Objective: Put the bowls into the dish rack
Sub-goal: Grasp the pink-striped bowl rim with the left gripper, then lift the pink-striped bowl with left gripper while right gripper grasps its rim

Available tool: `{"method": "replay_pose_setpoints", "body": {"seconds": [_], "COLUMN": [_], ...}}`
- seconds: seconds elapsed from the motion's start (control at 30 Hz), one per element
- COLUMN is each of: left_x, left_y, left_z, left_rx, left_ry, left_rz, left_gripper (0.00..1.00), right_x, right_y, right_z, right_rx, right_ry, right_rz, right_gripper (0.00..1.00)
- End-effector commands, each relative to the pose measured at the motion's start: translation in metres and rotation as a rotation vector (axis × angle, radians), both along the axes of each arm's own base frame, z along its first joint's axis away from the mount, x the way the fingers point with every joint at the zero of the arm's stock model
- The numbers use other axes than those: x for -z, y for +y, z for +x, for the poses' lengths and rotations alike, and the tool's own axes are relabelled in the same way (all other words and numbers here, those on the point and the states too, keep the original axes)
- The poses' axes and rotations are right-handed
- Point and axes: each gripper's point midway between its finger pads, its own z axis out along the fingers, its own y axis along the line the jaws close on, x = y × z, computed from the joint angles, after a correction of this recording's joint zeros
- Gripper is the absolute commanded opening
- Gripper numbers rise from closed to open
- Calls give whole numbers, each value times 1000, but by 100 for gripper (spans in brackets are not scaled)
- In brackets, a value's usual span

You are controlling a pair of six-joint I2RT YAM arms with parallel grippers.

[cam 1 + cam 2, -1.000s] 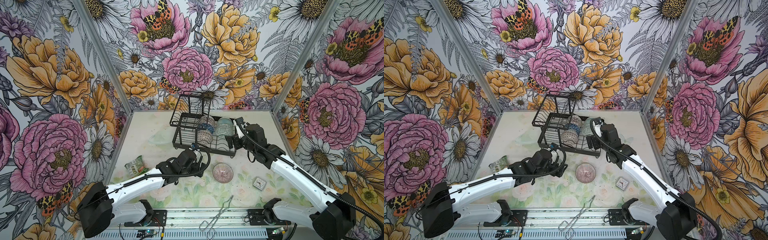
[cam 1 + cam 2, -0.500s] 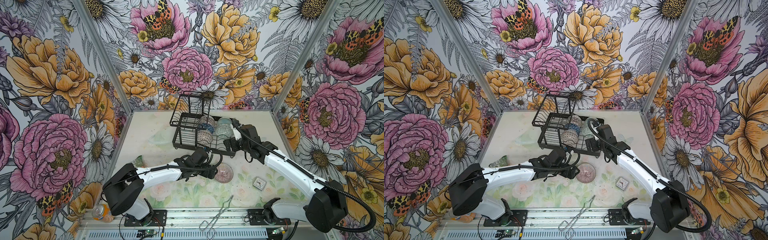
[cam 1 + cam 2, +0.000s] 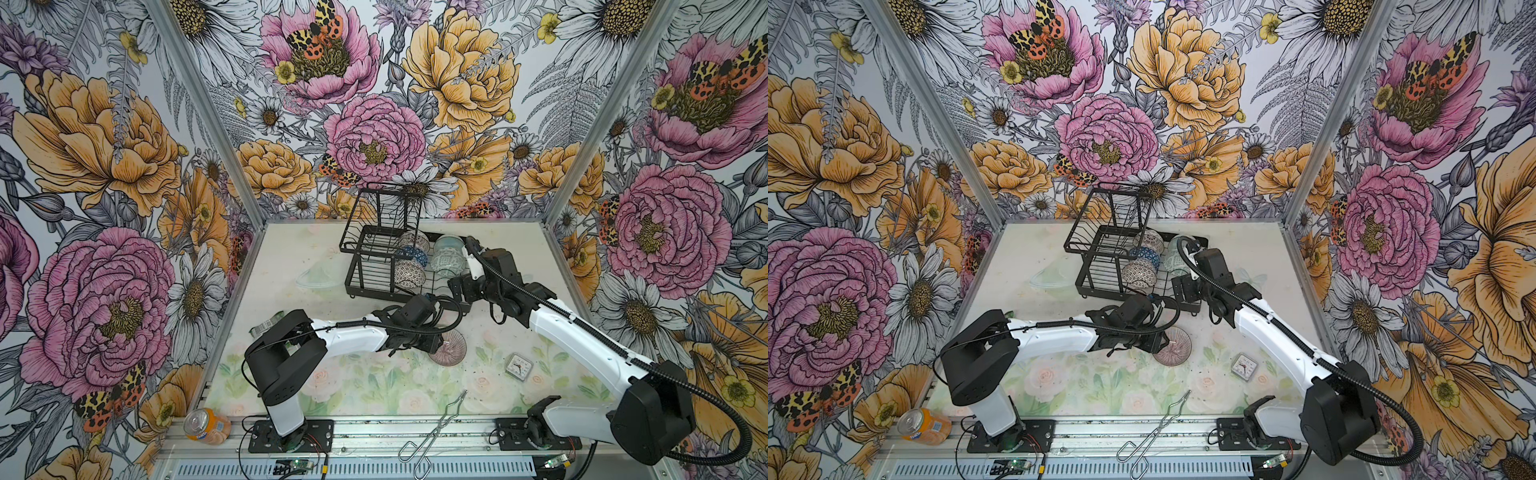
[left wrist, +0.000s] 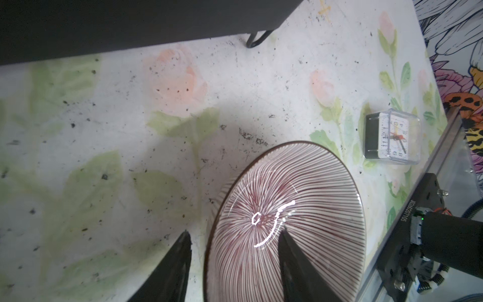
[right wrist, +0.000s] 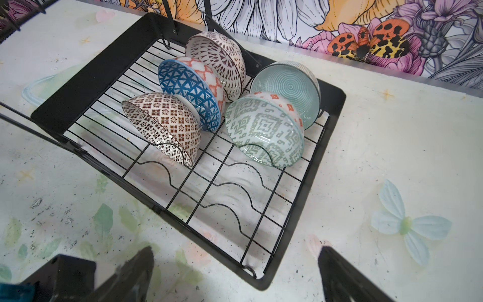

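Left hand (image 4: 234,231) spread astride rim of pink striped bowl (image 4: 308,198)

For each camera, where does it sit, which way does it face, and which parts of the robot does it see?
Top views: high at the front, looking down on the table; left arm and right arm show whole, black wire dish rack behind.
Left wrist: on the left arm, facing the pink striped ceramic bowl; left gripper fingers straddle its rim.
Right wrist: at the rack's near corner, facing five patterned bowls inside; right gripper fingers show, apart.
Shared: left wrist and top views show that bowl and the small square clock.
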Motion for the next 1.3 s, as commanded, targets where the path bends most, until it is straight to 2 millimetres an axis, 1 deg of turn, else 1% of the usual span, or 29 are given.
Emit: {"method": "replay_pose_setpoints", "body": {"seconds": [0.0,0.17,0.2,0.33,0.43,0.5,0.6,0.7,0.73,0.77,0.87,0.97,1.07,1.17,1.27], "left_x": [-7,3,5,13,14,14,14,8,4,2,-8,-23,-47,-78,-113], "left_y": [-7,-5,-4,-1,0,0,2,5,6,8,14,23,33,40,53], "left_z": [5,7,7,7,8,8,10,12,13,14,17,23,32,42,54], "left_rx": [3,1,1,-2,-3,-6,-16,-30,-35,-38,-53,-85,-133,-190,-291], "left_ry": [-33,-31,-29,-25,-26,-28,-35,-55,-64,-71,-100,-150,-233,-332,-449], "left_rz": [9,57,64,95,102,104,111,111,111,115,121,113,84,28,-45], "left_gripper": [46,36,32,27,21,16,14,5,1,0,0,0,0,0,0], "right_x": [-3,-2,-2,-3,-3,-4,-5,-9,-10,-12,-17,-23,-34,-49,-65], "right_y": [-2,-4,-4,-6,-8,-8,-9,-10,-10,-10,-12,-14,-16,-15,-8], "right_z": [-1,-2,-2,-3,-4,-5,-6,-8,-9,-10,-13,-18,-25,-36,-51], "right_rx": [5,7,8,9,12,14,14,13,13,12,18,23,25,6,-39], "right_ry": [-16,-16,-16,-20,-22,-24,-28,-35,-37,-41,-50,-53,-72,-98,-110], "right_rz": [20,17,16,16,16,18,21,29,35,40,59,81,107,153,225], "right_gripper": [99,100,99,100,100,100,99,100,99,99,99,100,100,100,99]}}
